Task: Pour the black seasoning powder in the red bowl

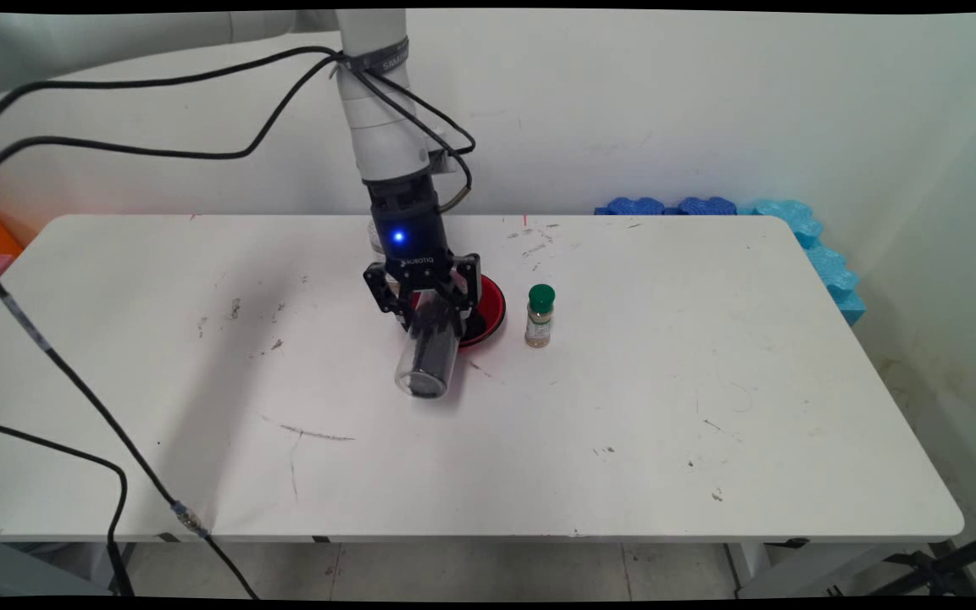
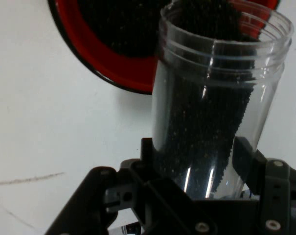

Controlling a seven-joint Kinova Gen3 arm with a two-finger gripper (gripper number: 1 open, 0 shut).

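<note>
A: White surface, scuffed, plain wall behind, blue foam pieces at the far right corner. Arm drops in from the upper left, cables trailing.

B: End effector?

A: Clamped on a clear plastic jar, fingers pressing either side of the body. Jar is tilted, part-filled with dark granules, no lid on the mouth in the hand view.

B: Where does the jar sit?

A: Held near mid-surface, just beside a red plate. Plate already carries dark granules at its centre.

B: Risks?

A: Open mouth plus tilt: my judgement, more tilt sends granules out in a rush, and any drift off the plate scatters them over the surface. Smooth round wall could also slip or twist in the grip.

B: Anything smaller nearby?

A: Spice bottle, green cap, upright, just right of the plate, apart from it. A sideways swing could knock it over.
</note>
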